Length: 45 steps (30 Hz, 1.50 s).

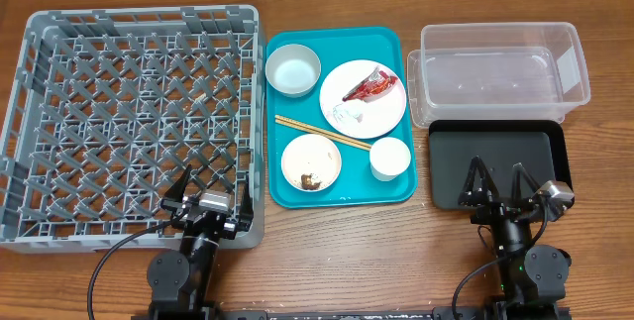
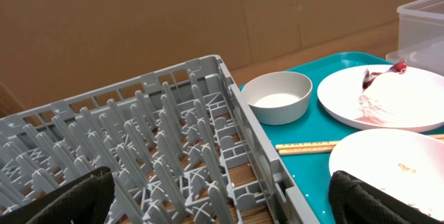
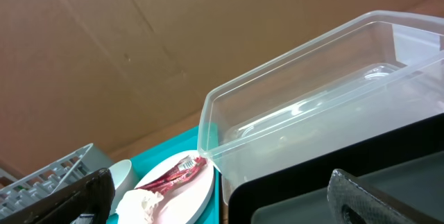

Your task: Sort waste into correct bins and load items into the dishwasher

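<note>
On the teal tray (image 1: 342,48) a white plate (image 1: 386,112) carries a red wrapper (image 1: 371,85) and a crumpled tissue (image 1: 349,114). Around it sit a pale bowl (image 1: 293,69), a bowl (image 1: 311,157) with a brown lump (image 1: 309,180), a white cup (image 1: 389,159) and chopsticks (image 1: 322,132). The grey dish rack (image 1: 149,13) lies left, the clear tub (image 1: 500,72) and black tray (image 1: 498,161) right. My left gripper (image 1: 208,189) hangs open over the rack's near right corner. My right gripper (image 1: 500,183) stands open over the black tray's near edge. Both hold nothing.
The left wrist view looks across the rack's pegs (image 2: 173,134) toward the pale bowl (image 2: 281,96) and the plate (image 2: 409,92). In the right wrist view the clear tub (image 3: 312,99) stands behind the black tray (image 3: 333,182). Bare wooden table (image 1: 347,261) runs along the front.
</note>
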### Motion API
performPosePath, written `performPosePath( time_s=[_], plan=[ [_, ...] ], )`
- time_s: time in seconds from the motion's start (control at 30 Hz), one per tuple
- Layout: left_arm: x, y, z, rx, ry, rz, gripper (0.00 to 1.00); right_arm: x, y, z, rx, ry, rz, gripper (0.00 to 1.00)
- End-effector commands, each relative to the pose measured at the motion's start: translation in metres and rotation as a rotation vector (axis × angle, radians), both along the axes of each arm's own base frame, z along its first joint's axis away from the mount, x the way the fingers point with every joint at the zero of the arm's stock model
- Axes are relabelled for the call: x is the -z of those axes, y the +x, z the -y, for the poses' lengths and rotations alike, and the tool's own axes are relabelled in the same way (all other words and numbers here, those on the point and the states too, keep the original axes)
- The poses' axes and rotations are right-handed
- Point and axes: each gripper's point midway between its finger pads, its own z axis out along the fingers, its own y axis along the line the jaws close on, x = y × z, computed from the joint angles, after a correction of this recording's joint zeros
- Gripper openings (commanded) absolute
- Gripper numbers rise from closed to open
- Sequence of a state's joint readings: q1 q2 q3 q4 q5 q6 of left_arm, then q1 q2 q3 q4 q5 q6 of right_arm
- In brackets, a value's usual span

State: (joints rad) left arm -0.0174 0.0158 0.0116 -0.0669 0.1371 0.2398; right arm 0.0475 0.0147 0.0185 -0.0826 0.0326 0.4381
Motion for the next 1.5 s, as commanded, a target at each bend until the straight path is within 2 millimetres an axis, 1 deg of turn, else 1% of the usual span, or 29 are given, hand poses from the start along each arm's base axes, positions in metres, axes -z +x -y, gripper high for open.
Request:
performPosePath(
  time_s=[0.0, 0.23, 0.3, 0.33, 0.37, 0.43, 0.47, 0.5, 0.6, 0.63, 0.7, 0.73, 0.8, 0.83, 0.9, 0.97, 1.03, 1.13, 1.23, 1.33, 1.47],
  plan=[
    [0.001, 0.0, -0.003, -0.012, 0.011, 0.006, 1.0, 0.002, 0.0, -0.003, -0.019, 0.001, 0.002, 1.0],
    [0.0, -0.001, 0.003, 0.022, 0.005, 0.009, 1.0, 0.002, -0.002, -0.019, -0.107, 0.002, 0.004, 1.0],
    [0.001, 0.0, -0.001, -0.003, 0.007, 0.006, 1.0, -0.001, -0.003, -0.026, -0.15, -0.022, 0.011, 1.0],
    [0.001, 0.0, -0.005, -0.024, 0.008, 0.006, 1.0, -0.002, -0.004, -0.03, -0.179, -0.064, 0.02, 1.0],
    [0.0, 0.001, -0.008, -0.043, 0.0, 0.007, 1.0, -0.005, -0.006, -0.035, -0.209, -0.122, 0.032, 1.0],
    [0.0, 0.001, -0.014, -0.085, -0.112, -0.004, 1.0, -0.01, -0.008, -0.039, -0.229, -0.183, 0.046, 1.0],
    [0.0, 0.002, -0.015, -0.097, -0.18, -0.012, 1.0, -0.015, -0.009, -0.039, -0.23, -0.202, 0.051, 1.0],
    [-0.001, 0.001, -0.014, -0.095, -0.245, -0.017, 1.0, -0.024, -0.011, -0.038, -0.228, -0.207, 0.063, 1.0],
    [-0.011, 0.0, -0.014, -0.095, -0.275, -0.003, 1.0, -0.042, -0.016, -0.038, -0.228, -0.226, 0.081, 1.0],
    [-0.017, -0.001, -0.014, -0.094, -0.276, 0.007, 1.0, -0.049, -0.019, -0.038, -0.228, -0.226, 0.079, 1.0],
    [-0.033, -0.004, -0.017, -0.106, -0.277, 0.029, 1.0, -0.059, -0.022, -0.038, -0.229, -0.244, 0.068, 1.0],
    [-0.05, -0.009, -0.02, -0.126, -0.298, 0.035, 1.0, -0.068, -0.025, -0.038, -0.232, -0.279, 0.048, 1.0],
    [-0.066, -0.013, -0.023, -0.143, -0.329, 0.034, 1.0, -0.079, -0.026, -0.038, -0.235, -0.306, 0.036, 1.0],
    [-0.083, -0.016, -0.023, -0.144, -0.333, 0.029, 1.0, -0.093, -0.025, -0.038, -0.237, -0.307, 0.027, 1.0],
    [-0.101, -0.017, -0.023, -0.147, -0.338, 0.013, 1.0, -0.109, -0.022, -0.039, -0.241, -0.306, 0.021, 1.0],
    [-0.119, -0.016, -0.022, -0.141, -0.337, -0.007, 1.0, -0.122, -0.016, -0.041, -0.258, -0.303, 0.002, 1.0],
    [-0.136, -0.014, -0.021, -0.139, -0.336, -0.028, 1.0, -0.13, -0.011, -0.045, -0.282, -0.3, -0.018, 1.0],
    [-0.161, -0.005, -0.016, -0.123, -0.334, -0.081, 1.0, -0.142, 0.001, -0.049, -0.31, -0.292, -0.073, 1.0],
    [-0.176, 0.009, -0.011, -0.105, -0.332, -0.162, 1.0, -0.157, 0.013, -0.05, -0.318, -0.286, -0.129, 1.0],
    [-0.192, 0.026, 0.001, -0.053, -0.335, -0.262, 1.0, -0.17, 0.026, -0.05, -0.328, -0.279, -0.196, 1.0],
    [-0.222, 0.049, 0.012, 0.001, -0.341, -0.336, 1.0, -0.176, 0.042, -0.057, -0.382, -0.253, -0.34, 1.0]
  ],
)
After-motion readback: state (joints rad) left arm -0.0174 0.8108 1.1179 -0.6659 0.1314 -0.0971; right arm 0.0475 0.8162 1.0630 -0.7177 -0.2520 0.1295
